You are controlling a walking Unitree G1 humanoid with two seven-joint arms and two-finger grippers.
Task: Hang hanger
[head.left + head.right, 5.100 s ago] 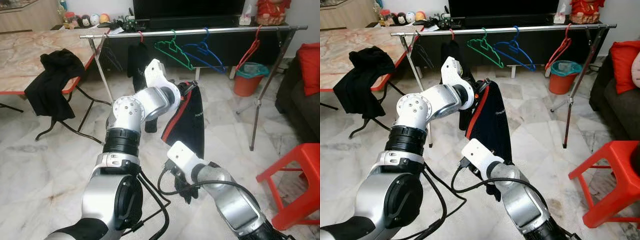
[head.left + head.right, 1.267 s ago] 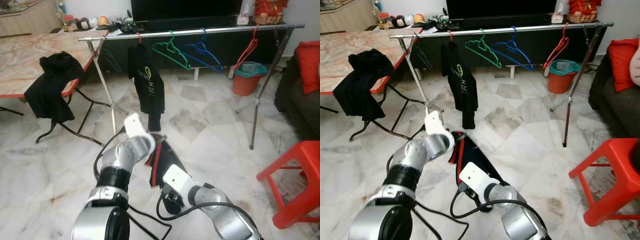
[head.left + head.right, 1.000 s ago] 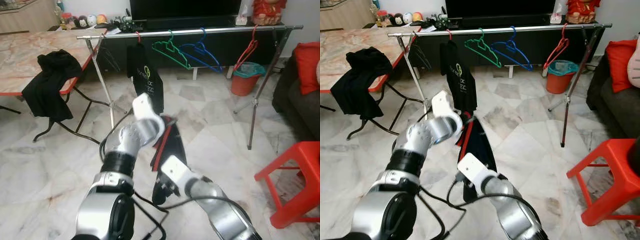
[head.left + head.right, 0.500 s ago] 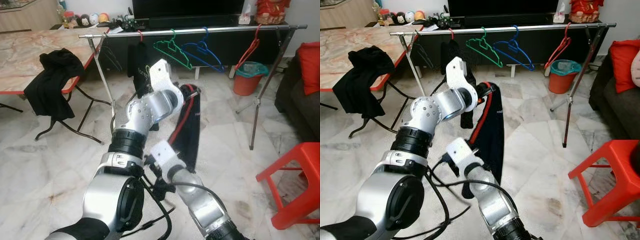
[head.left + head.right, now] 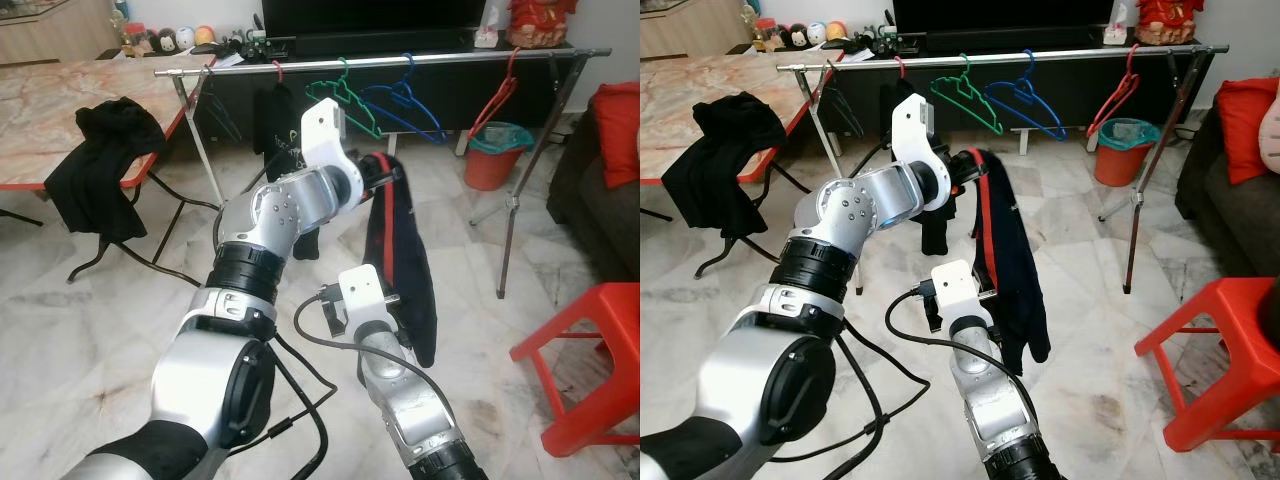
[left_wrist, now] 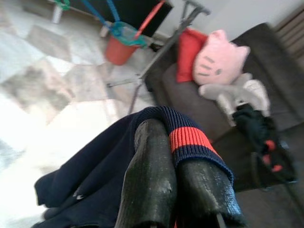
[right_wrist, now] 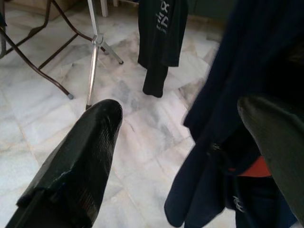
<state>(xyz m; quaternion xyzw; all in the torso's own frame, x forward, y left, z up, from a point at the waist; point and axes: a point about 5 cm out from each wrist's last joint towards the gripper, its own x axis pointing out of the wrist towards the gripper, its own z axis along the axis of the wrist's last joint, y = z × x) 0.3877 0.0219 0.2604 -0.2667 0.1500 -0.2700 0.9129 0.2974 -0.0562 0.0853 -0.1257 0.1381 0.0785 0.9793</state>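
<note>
I see a matt knitted navy garment (image 5: 398,262) with a ribbed red-striped cuff, a shiny metal rail (image 5: 400,62), glossy plastic hangers (image 5: 345,100) and polished marble floor (image 5: 100,330).

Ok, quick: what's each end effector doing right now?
Left end effector: closed on the navy garment, held up near the rail.
Right end effector: open, holding nothing, beside the garment.

**What the floor and the rail hold**

We see a shiny marble floor (image 5: 90,330). On it stand a metal clothes rail (image 5: 400,62), a red stool (image 5: 585,345), a red bucket (image 5: 492,155) and a folding table (image 5: 60,110). On the rail hang a black shirt (image 5: 930,180) and green (image 5: 340,98), blue (image 5: 405,100) and red hangers (image 5: 497,100). A black cloth (image 5: 95,165) lies over the table's edge.
</note>
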